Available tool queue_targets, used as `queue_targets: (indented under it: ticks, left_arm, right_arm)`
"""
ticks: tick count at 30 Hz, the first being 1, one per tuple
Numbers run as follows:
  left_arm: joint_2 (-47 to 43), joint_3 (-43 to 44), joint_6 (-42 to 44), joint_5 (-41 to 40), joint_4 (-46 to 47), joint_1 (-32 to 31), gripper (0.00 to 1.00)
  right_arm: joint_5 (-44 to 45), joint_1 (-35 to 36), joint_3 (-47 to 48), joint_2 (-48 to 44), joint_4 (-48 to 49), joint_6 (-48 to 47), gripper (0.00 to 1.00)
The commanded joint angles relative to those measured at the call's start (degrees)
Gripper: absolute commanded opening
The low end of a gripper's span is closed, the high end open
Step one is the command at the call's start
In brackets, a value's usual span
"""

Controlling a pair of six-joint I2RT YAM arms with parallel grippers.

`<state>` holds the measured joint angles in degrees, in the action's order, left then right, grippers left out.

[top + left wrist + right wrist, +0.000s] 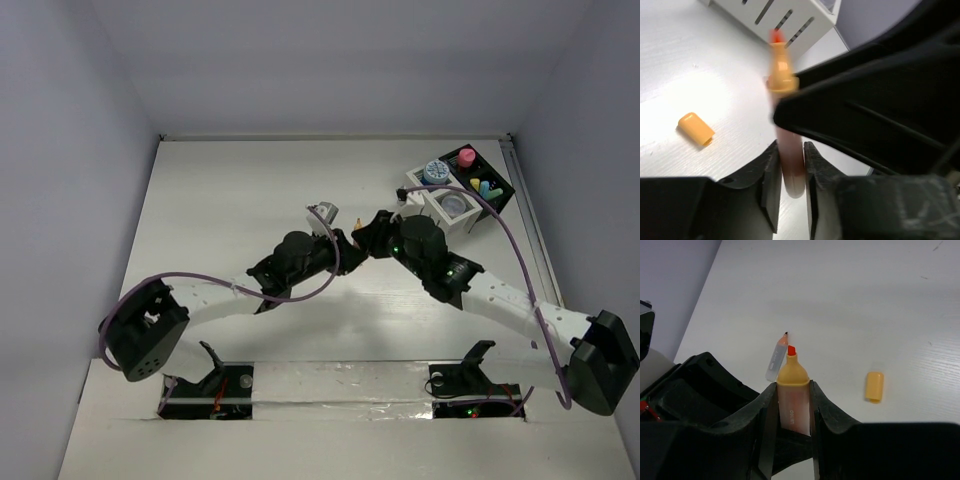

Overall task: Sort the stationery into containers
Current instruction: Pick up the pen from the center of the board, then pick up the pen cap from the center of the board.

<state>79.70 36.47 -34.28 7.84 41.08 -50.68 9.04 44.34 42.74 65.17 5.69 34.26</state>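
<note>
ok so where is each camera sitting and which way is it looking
top external: above, behind the bases, looking down on table, organizer far right; left arm and right arm show.
left wrist: looks along its jaws, shut on the marker, toward the organizer; right arm at right.
right wrist: looks past its jaws, shut on the marker, across the table to a pencil.
shared: both wrist views show marker and cap.
</note>
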Motion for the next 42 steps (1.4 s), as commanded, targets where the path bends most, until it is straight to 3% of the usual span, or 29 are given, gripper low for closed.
queue_targets:
  ticks: [1,2,6,7,10,13,18,21,33,42]
  left_arm:
    - [0.2,2.3,1.5,-1.1,2.1,0.1,0.07]
    - [-0.5,2.2,1.8,-1.6,0.7,0.1,0.00]
    - [-3.9,0.8,4.8,-3.2,-2.3,0.1,0.00]
    - [-4.6,0.6,5.5,-3.4,-3.0,0.1,0.00]
    - [-7.5,-0.4,8.0,-5.2,-6.6,0.1,0.00]
    - [-10.4,-2.3,9.1,-7.0,-9.4,1.7,0.00]
    - [-15.6,-5.3,10.5,-9.0,-14.0,7.6,0.00]
    - [-18.1,-6.5,12.7,-8.1,-15.8,10.6,0.00]
    - [-19.8,-9.7,16.5,-9.2,-15.2,11.1,0.00]
    - [-20.2,-10.4,16.8,-9.7,-15.1,11.1,0.00]
  right_arm:
    - [-1.5,1.2,-0.9,-2.0,2.1,1.1,0.00]
    - [-1.0,1.2,-0.8,-2.2,1.2,0.9,0.00]
    - [0.2,1.2,-0.1,-4.0,-1.6,-0.5,0.07]
    - [0.3,1.2,0.6,-4.3,-2.3,-1.5,0.23]
    - [1.8,1.2,4.3,-4.3,-9.5,-4.1,0.56]
    - [4.0,1.2,4.9,-6.4,-13.5,-6.1,0.68]
    - [7.9,-0.2,3.3,-7.8,-15.5,-6.9,0.67]
    - [7.1,-0.9,5.5,-1.3,-18.0,-8.6,0.67]
    - [1.6,-2.7,19.3,23.5,-22.9,-17.2,0.73]
    - [-0.2,-5.7,21.8,32.7,-21.3,-17.2,0.62]
